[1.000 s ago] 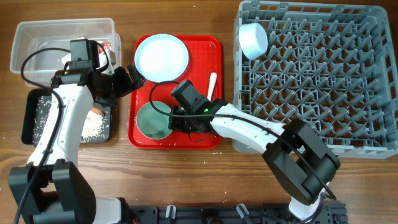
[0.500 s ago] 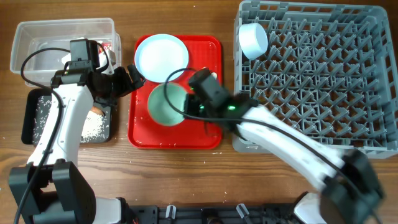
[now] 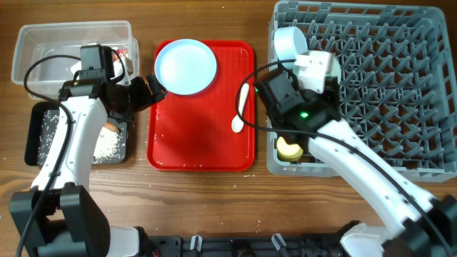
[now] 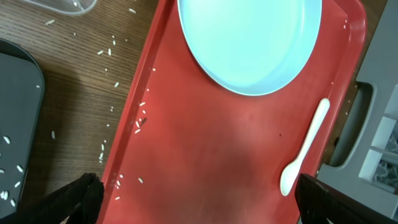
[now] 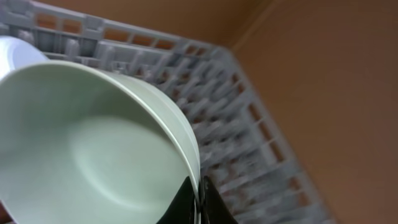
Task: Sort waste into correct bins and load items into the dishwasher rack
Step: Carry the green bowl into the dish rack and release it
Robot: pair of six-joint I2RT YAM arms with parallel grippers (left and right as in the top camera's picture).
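Smooth, round mint-green bowl (image 5: 93, 162) is tipped on edge above the grey plastic pegged rack (image 3: 385, 86), its rim pinched in the right hand (image 5: 198, 198), arm angled over the rack's near-left corner. Left hand (image 3: 153, 87) hovers spread wide at the glossy red tray (image 3: 200, 143)'s left edge.

A pale blue plate (image 4: 249, 37) and white spoon (image 4: 305, 149) lie on the red tray (image 4: 205, 168); rice grains (image 4: 140, 124) dot tray and desk (image 4: 74, 93).

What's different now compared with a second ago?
The right gripper carried the mint-green bowl, clamped by its rim, off the red tray rightward to the dishwasher rack. The left gripper, plate and spoon stayed put.
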